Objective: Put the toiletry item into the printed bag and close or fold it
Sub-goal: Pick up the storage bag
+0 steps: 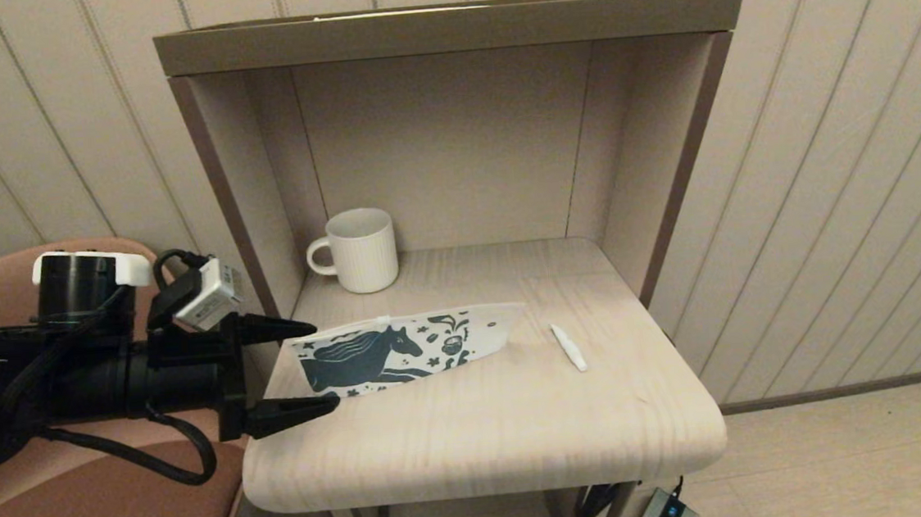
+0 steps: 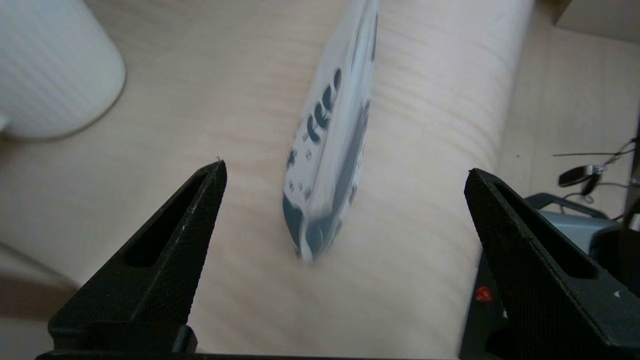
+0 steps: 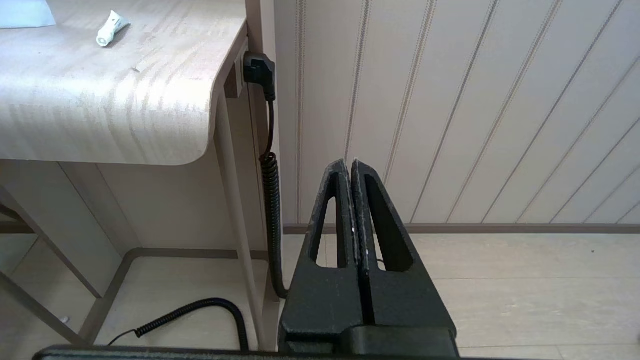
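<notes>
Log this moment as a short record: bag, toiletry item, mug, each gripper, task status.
bag: printed bag stands upright on the table, its near end between the left gripper's fingers
toiletry item: white stick lies on the table, right of the bag, apart from it
mug: white mug stands upright at the back left
left gripper: open at the table's left edge, not gripping
right gripper: shut, low beside the table, off the work
status: stick not yet in the bag

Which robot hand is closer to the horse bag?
Left. The left end effector is open around the end of the printed bag. The right end effector is shut, down beside the table, away from it.
</notes>
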`<state>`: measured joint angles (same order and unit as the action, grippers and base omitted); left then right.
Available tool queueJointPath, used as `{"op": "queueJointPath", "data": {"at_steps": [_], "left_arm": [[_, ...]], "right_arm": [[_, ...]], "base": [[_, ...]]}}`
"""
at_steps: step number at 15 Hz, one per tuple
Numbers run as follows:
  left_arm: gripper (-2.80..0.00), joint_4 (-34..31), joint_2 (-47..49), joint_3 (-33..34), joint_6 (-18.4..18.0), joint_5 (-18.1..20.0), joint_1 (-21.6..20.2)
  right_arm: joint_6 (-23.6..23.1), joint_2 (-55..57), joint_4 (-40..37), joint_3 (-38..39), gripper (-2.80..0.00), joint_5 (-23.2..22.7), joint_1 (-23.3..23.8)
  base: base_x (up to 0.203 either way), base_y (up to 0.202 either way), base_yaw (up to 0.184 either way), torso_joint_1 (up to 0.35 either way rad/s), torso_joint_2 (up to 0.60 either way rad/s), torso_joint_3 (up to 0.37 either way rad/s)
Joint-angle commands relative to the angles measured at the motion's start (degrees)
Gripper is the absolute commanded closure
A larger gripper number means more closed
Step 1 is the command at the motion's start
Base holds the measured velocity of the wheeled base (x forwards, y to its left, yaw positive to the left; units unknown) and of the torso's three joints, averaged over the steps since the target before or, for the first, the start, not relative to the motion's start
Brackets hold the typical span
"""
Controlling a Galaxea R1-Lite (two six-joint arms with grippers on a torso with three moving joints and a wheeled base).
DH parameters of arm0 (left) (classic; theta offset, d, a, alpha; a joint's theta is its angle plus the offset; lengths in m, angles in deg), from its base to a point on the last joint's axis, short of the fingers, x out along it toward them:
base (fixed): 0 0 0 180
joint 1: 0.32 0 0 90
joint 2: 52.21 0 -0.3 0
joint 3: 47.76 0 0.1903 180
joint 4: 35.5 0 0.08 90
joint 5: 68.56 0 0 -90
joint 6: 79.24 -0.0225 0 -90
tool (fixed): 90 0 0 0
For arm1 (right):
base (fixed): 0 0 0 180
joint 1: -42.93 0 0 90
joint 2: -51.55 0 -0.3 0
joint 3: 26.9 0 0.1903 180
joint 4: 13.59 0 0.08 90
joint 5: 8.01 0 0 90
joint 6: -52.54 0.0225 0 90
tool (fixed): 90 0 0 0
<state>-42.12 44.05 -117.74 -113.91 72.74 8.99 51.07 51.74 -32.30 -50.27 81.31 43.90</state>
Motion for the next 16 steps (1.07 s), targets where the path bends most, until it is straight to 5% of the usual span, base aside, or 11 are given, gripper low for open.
{"op": "queueJointPath", "data": {"at_steps": [1,13,14,16], "left_arm": [[-2.80,0.0,1.4,-1.3,-0.2,0.1,2.2],[-2.80,0.6,3.0,-1.8,-1.0,0.0,4.0],[0.00,0.6,3.0,-2.0,-1.0,0.0,4.0],[0.00,0.5,2.8,-2.1,-0.9,0.1,4.0]], "right_arm": [[0.0,0.1,0.0,0.0,0.00,0.0,0.0],[0.0,0.1,0.0,0.0,0.00,0.0,0.0],[-0.1,0.1,0.1,0.0,0.00,0.0,0.0],[0.0,0.1,0.1,0.0,0.00,0.0,0.0]], "base": [[0.000,0.000,0.000,0.000,0.00,0.000],[0.000,0.000,0.000,0.000,0.00,0.000],[0.000,0.000,0.000,0.000,0.00,0.000],[0.000,0.000,0.000,0.000,0.00,0.000]]}}
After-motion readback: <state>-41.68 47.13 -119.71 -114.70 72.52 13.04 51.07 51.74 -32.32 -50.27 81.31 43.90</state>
